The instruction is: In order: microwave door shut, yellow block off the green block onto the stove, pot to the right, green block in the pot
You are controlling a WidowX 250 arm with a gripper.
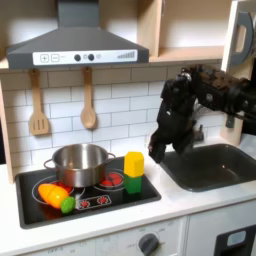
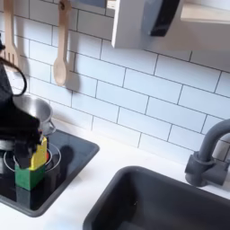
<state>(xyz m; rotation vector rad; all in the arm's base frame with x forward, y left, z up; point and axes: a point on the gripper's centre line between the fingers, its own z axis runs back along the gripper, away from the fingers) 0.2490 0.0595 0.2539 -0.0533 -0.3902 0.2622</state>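
Looks like the knock-off step's up: black robot gripper (image 1: pixel 160 146), jaw gap I can't tell, needs to swing toward the small bright yellow block (image 1: pixel 134 163) stacked on the small green block (image 1: pixel 133 184).

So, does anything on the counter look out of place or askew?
Nothing spilled or damaged. The yellow block stands stacked on the green block on the stove's right side, and the orange and yellow toy food lies loose on a burner.
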